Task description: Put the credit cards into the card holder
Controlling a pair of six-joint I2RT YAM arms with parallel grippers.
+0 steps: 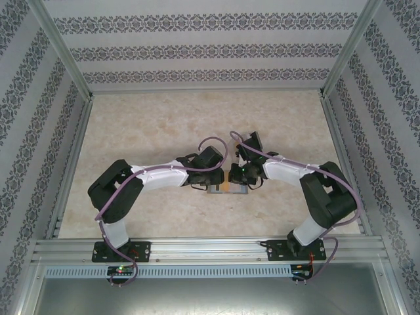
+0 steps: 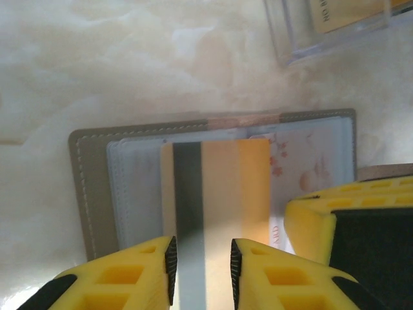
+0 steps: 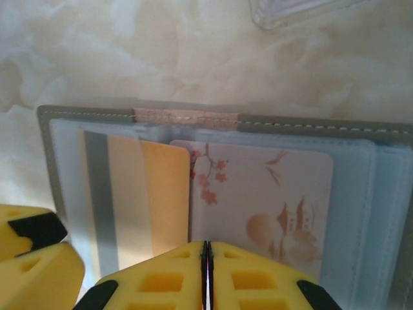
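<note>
- Yellow fingers (image 2: 129, 278) of my left claw (image 2: 202, 266): standing apart over the middle of the card holder (image 2: 84, 194), with nothing clamped between them. The gold card (image 2: 219, 187) shows flat in the gap below. I cannot tell whether the tips press on it.
- Item, my right claw (image 3: 205, 271): fingers together, with only a thin dark seam between the pads. It sits over the holder's middle, where the two cards meet. I cannot tell whether a sleeve edge is pinched in that seam.
- Both claws sit just beside each other, mine on the left to the left.
- Item, card holder: grey with a stitched border, lying open and flat on the table (image 1: 164, 125). It has clear plastic sleeves inside and a pinkish strip (image 3: 184, 117) on its far edge.
- Item, gold card: tan-gold with a grey stripe, on the holder's left half, long side running near to far. How far it sits under the sleeve I cannot tell.
- Item, blossom card (image 3: 271, 200): pale, printed with branches and a pagoda, in the right half, touching the gold card's edge.
- Item, clear plastic box (image 2: 290, 45): far and right of the holder, apart from it, with a tan card (image 2: 352, 13) inside.
</note>
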